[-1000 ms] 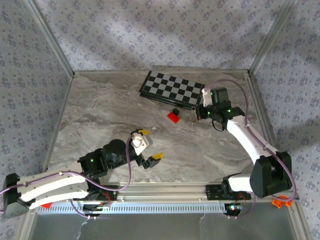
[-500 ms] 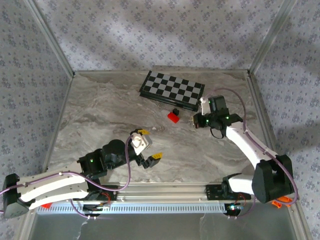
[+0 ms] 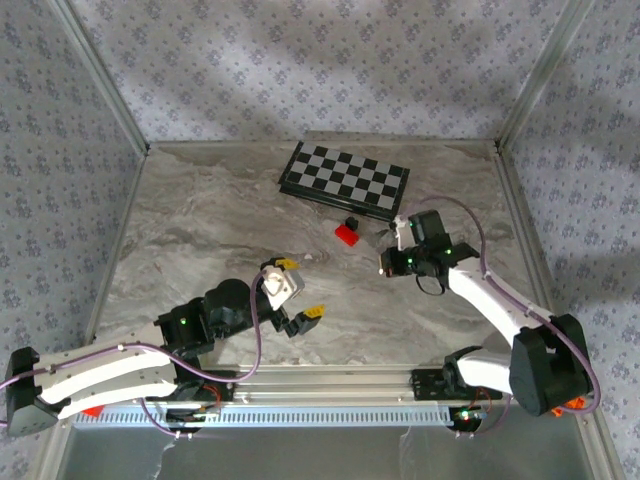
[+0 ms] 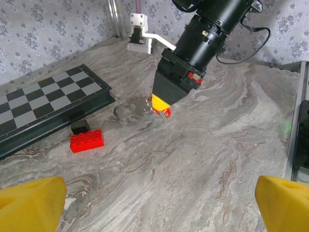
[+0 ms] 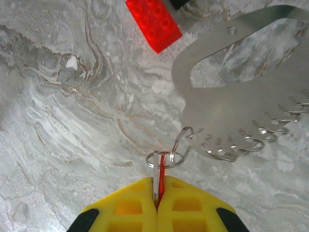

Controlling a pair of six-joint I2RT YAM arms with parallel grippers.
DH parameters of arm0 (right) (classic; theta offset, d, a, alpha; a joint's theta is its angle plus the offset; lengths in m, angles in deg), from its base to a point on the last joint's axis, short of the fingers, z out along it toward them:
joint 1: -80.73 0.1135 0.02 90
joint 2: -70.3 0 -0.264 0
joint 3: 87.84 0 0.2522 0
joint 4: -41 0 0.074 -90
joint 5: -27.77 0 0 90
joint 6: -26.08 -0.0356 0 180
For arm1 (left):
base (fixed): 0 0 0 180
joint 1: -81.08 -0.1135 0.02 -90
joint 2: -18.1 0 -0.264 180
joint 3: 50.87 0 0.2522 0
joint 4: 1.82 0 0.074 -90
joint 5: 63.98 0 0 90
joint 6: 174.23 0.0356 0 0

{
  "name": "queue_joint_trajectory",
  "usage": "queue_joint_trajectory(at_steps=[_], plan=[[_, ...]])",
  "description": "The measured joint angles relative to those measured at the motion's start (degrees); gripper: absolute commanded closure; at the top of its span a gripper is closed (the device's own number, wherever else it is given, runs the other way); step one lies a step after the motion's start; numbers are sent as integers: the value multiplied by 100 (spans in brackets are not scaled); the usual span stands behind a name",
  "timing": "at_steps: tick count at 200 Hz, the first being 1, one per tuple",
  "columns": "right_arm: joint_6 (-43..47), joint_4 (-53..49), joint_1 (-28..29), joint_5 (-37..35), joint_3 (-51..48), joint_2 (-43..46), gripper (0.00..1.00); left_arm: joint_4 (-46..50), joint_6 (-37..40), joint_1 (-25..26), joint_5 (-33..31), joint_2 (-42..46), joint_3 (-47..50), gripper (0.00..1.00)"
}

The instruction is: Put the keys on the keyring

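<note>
Status: right pincer (image 3: 384,265) clamped shut on key (image 5: 161,176), a thin red sliver edge-on between the yellow tips, with small wire keyring (image 5: 165,160) looped round it at the tip. Keyring linked by a second ring to flat steel plate (image 5: 212,106), more rings along plate edge. Red brick (image 5: 153,21) just past plate, chessboard (image 3: 345,180) behind. Left pincer (image 3: 301,289) wide open, holding nothing, near front of desk (image 3: 220,230), well apart.

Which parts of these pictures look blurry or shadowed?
Left wrist view: its own yellow fingers are blurred at the bottom corners, the red block sharp. Top view: soft shadow bands cross the wallpaper walls. Right wrist view: the metal plate gleams softly.
</note>
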Motion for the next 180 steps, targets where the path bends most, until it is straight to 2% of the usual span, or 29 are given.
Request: queue_joint_trajectory(at_steps=[180], plan=[[-966,553,870,96,-1248,173,100,-59,-2,-37,0,0,66,0]])
